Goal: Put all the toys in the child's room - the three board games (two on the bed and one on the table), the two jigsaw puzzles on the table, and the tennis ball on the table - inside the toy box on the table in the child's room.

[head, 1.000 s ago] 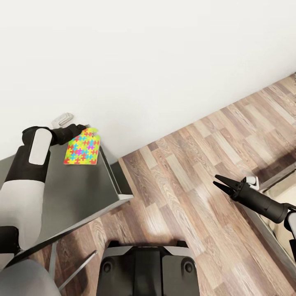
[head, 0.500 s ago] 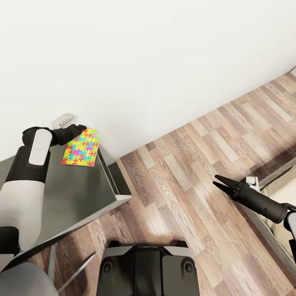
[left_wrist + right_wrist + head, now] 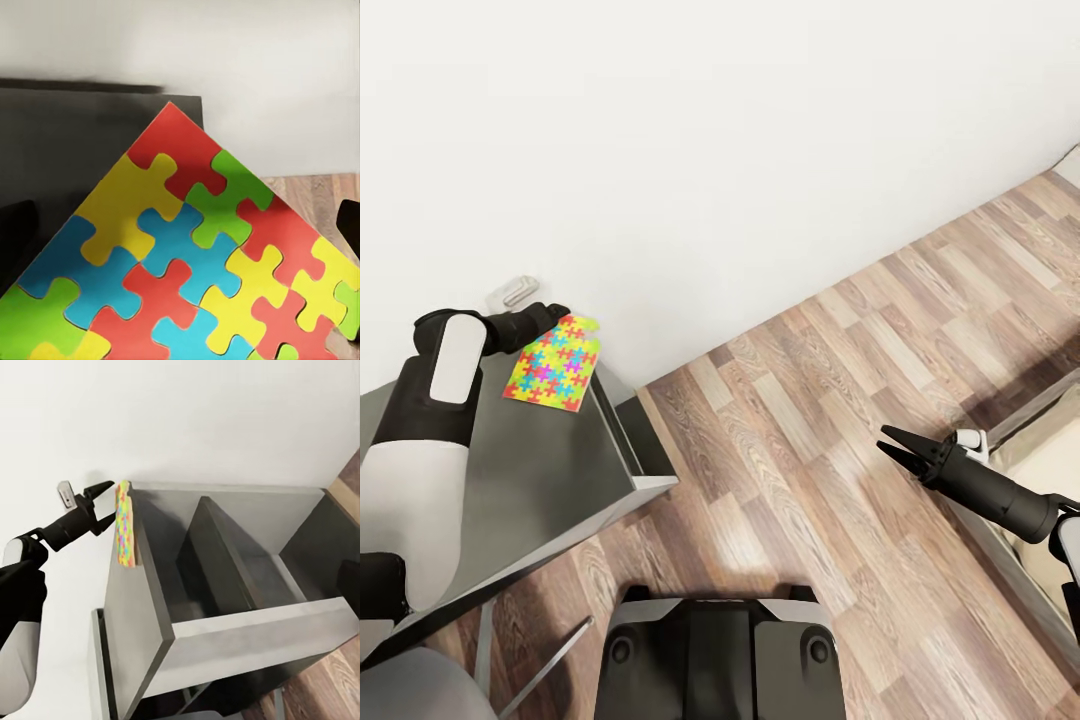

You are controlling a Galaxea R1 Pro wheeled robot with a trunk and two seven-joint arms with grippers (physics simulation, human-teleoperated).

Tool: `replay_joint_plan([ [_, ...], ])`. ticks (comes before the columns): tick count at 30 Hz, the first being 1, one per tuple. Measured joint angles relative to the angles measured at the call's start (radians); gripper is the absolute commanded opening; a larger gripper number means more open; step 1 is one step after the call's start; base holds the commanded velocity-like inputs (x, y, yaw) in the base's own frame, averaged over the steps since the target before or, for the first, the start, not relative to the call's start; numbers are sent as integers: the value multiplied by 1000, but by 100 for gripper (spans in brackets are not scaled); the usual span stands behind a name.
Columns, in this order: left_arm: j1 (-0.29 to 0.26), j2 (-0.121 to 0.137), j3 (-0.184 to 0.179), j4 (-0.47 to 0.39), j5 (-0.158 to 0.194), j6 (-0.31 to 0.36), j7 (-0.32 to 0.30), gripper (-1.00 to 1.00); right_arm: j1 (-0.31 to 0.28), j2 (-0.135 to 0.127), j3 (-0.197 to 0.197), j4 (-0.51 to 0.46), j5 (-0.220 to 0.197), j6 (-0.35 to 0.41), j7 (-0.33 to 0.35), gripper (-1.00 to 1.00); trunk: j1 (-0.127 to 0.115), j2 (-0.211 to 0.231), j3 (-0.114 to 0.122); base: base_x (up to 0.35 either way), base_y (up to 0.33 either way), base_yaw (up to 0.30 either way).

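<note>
Beside the jigsaw puzzle (image 3: 552, 363) at its upper edge, the left gripper (image 3: 560, 314) had its fingers (image 3: 100, 493) wide open, not holding the thin square, which lay flat on the grey top. Compared with one second earlier, the puzzle had drifted slightly down and toward the arm in the head view, while the wall, wood floor (image 3: 840, 420) and bed (image 3: 1050, 450) had shifted together, so the camera moved; the judgement was that the puzzle was resting on the grey top, not being carried. In the right wrist view the puzzle lay flat against the grey top, seen nearly edge-on, in front of the open fingers. Being square, it had no distinct long axis; its broad face spanned the gap between the open fingers. One corner pointed away from the fingers in the left wrist view. The right gripper (image 3: 895, 446) hung over the floor, well apart, fingers slightly spread and empty.
</note>
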Motion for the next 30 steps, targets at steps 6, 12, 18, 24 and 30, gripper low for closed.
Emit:
replay_joint_plan([
  [6, 4, 1, 0, -6, 6, -1, -2, 100, 0, 1, 5, 0, 0, 0, 0, 100, 0, 0, 0, 0, 0, -16],
  [12, 7, 1, 1, -9, 9, -3, -3, 100, 1, 2, 8, 0, 0, 0, 0, 100, 0, 0, 0, 0, 0, -5],
  [18, 9, 1, 2, -12, 12, -5, -3, 100, 1, 2, 10, 0, 0, 0, 0, 100, 0, 0, 0, 0, 0, -2],
  [24, 14, 2, 3, -18, 18, -5, -4, 100, 1, 2, 11, 0, 0, 0, 0, 100, 0, 0, 0, 0, 0, 0],
  [30, 27, 8, 42, -26, 49, -10, -14, 100, 1, 1, 13, 0, 0, 0, 1, 100, 0, 0, 0, 0, 0, 0],
])
